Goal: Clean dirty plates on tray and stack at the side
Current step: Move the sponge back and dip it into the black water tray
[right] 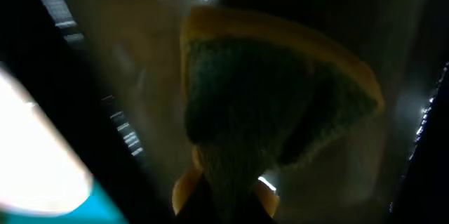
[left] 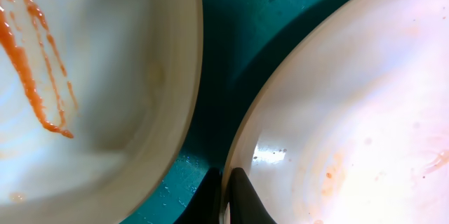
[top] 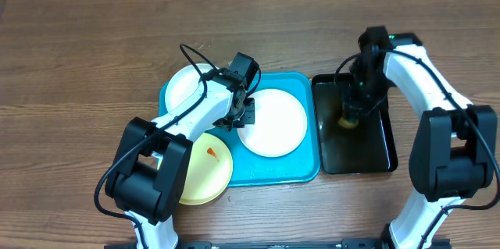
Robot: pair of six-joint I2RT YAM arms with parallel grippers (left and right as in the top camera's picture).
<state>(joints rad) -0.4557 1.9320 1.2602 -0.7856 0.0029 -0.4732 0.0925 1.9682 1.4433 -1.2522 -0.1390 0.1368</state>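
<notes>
Both clamped: left jaws on the white plate (top: 277, 124) rim, right jaws on a sponge (right: 280, 112); tray (top: 301, 168) runs left-right.

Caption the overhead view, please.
Left gripper pinches a white round plate on the turquoise plastic tray; right gripper holds a yellow-green sponge in the black rectangular tray.

You're at a robot test bench staged as a dishwashing station: a brown wood-grain counter (top: 78, 62) holds a large turquoise-blue rectangular plastic tray (top: 301, 167). A smaller black rectangular tray (top: 375, 147) sits just right of it, and two white-and-black robot arms (top: 183, 116) (top: 426, 77) reach in from its near side.
</notes>
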